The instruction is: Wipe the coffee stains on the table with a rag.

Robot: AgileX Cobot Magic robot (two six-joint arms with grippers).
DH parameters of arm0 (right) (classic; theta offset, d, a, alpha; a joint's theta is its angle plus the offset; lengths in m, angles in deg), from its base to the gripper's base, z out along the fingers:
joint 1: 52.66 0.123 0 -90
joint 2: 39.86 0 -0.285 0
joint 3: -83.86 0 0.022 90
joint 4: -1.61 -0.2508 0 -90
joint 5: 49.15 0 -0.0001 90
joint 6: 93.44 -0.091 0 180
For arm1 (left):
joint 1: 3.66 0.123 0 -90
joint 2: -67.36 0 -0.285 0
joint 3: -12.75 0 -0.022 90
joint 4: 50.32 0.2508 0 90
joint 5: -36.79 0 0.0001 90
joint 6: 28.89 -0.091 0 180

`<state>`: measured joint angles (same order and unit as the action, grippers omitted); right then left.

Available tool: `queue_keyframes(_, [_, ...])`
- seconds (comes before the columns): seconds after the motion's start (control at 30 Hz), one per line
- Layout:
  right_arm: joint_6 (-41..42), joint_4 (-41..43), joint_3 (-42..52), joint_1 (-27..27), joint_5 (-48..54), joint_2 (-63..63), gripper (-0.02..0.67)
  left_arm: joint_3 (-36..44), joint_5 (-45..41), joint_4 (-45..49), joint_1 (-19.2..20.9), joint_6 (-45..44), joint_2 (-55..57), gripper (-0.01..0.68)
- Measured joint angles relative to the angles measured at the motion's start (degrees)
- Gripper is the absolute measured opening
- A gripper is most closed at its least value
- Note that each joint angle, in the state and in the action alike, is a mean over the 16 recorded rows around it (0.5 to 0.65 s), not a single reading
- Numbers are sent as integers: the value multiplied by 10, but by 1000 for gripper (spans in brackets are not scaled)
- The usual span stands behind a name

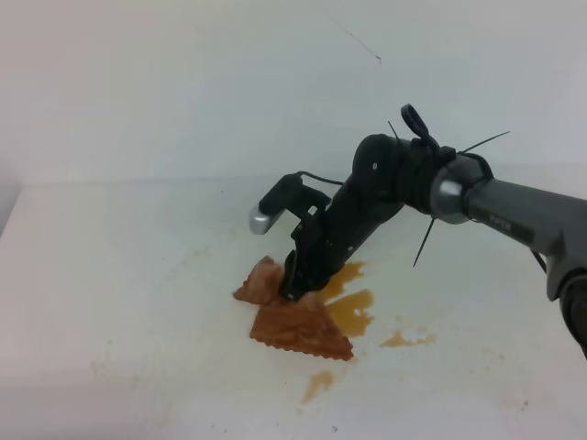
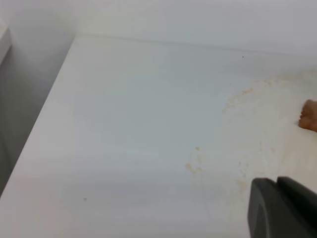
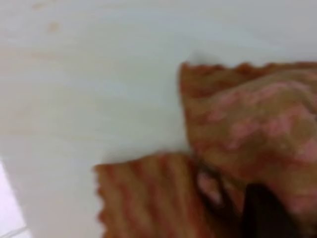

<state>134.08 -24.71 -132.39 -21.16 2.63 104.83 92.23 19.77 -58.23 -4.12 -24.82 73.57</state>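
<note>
The orange-brown rag (image 1: 298,328) lies spread on the white table (image 1: 128,293), its zigzag edge toward the front. My right gripper (image 1: 293,289) points down with its tips pressed into the rag's upper left part. In the right wrist view the rag (image 3: 247,129) fills the right and lower part of the frame, blurred, with one dark fingertip (image 3: 262,213) at the bottom; the jaw gap does not show. Amber coffee stains (image 1: 353,312) pool beside the rag's right edge, with smaller patches at the right and front. In the left wrist view only a dark part of my left gripper (image 2: 282,210) shows, below pale tan smears (image 2: 193,166).
The table's left edge (image 2: 44,114) drops off beside a grey wall. The white back wall (image 1: 229,82) rises behind the table. The right arm's grey link (image 1: 523,211) stretches in from the right. A rag corner (image 2: 309,115) peeks in at the left wrist view's right edge.
</note>
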Motion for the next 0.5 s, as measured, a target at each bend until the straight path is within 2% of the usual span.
queue_keyframes(0.3, [59,3,0,8,40,-54,375,0,0,0,0,0,0,1])
queue_keyframes(0.5, [101,40,0,26,57,-69,392,0,0,0,0,0,0,1])
